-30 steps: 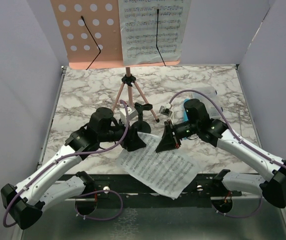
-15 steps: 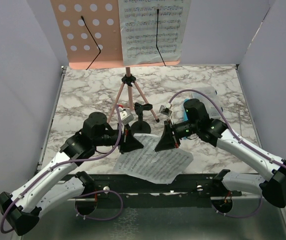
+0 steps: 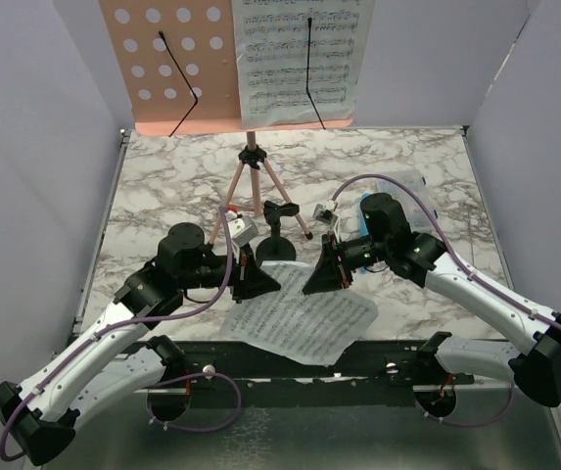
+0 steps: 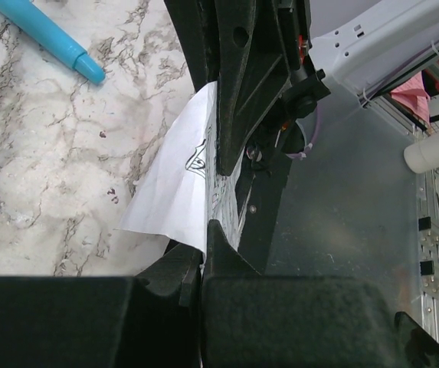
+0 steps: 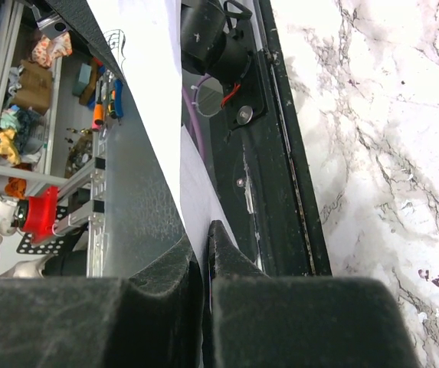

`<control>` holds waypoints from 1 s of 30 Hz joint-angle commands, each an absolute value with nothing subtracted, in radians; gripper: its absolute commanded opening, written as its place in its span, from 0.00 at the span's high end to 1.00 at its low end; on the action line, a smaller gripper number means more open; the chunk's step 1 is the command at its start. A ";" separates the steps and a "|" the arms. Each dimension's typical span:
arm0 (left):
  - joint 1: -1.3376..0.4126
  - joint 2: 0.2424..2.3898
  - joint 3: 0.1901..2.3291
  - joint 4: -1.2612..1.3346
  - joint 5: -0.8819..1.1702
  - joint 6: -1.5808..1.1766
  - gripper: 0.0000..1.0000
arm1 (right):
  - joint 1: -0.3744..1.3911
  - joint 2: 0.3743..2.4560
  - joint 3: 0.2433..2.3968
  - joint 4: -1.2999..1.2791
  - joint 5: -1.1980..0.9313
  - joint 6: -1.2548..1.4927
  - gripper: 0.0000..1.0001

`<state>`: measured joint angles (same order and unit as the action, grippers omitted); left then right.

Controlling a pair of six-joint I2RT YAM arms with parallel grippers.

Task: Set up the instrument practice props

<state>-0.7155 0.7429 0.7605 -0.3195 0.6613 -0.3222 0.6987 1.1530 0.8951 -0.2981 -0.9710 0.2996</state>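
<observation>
While left gripper [image 3: 258, 283] pinches loose sheet-music page [image 3: 304, 318], right gripper [image 3: 320, 279], jaws nearly together, clamps opposite edge.

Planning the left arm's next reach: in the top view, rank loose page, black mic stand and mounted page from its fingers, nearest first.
1. Loose page, held in the left fingers.
2. Black mic stand, just behind.
3. Mounted page, far back.

music stand [image 3: 211, 78] top cropped by frame; mic stand wholly inside picture; page [image 3: 304, 323] top hidden by arms
</observation>
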 commanded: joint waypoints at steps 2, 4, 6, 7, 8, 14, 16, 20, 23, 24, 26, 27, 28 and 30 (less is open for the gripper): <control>-0.718 0.728 0.754 -0.301 0.639 -0.326 1.00 | 0.703 1.144 0.904 -0.269 -0.951 0.311 0.92; -0.718 0.727 0.752 -0.300 0.634 -0.325 1.00 | 0.703 1.144 0.904 -0.267 -0.955 0.311 0.98; -0.718 0.726 0.751 -0.299 0.630 -0.327 1.00 | 0.703 1.144 0.900 -0.264 -0.956 0.311 1.00; -0.718 0.726 0.751 -0.298 0.630 -0.327 1.00 | 0.703 1.143 0.900 -0.262 -0.957 0.311 1.00; -0.718 0.724 0.750 -0.299 0.628 -0.328 1.00 | 0.703 1.143 0.899 -0.262 -0.956 0.311 1.00; -0.718 0.721 0.749 -0.296 0.618 -0.327 1.00 | 0.703 1.140 0.897 -0.259 -0.955 0.311 1.00; -0.717 0.721 0.750 -0.295 0.614 -0.328 1.00 | 0.703 1.140 0.897 -0.258 -0.956 0.312 1.00; -0.718 0.718 0.749 -0.292 0.614 -0.331 1.00 | 0.703 1.138 0.896 -0.259 -0.956 0.311 1.00; -0.718 0.714 0.747 -0.291 0.611 -0.334 1.00 | 0.703 1.137 0.895 -0.259 -0.951 0.311 1.00; -0.718 0.712 0.746 -0.290 0.610 -0.336 1.00 | 0.703 1.136 0.894 -0.257 -0.951 0.311 1.00; -0.718 0.710 0.742 -0.288 0.606 -0.339 1.00 | 0.703 1.134 0.892 -0.255 -0.949 0.313 1.00; -0.718 0.710 0.742 -0.286 0.601 -0.342 1.00 | 0.703 1.133 0.891 -0.253 -0.946 0.313 1.00; -0.718 0.709 0.742 -0.285 0.593 -0.346 0.87 | 0.703 1.132 0.892 -0.253 -0.940 0.313 1.00; -0.718 0.704 0.746 -0.285 0.563 -0.348 0.50 | 0.703 1.121 0.896 -0.261 -0.907 0.314 1.00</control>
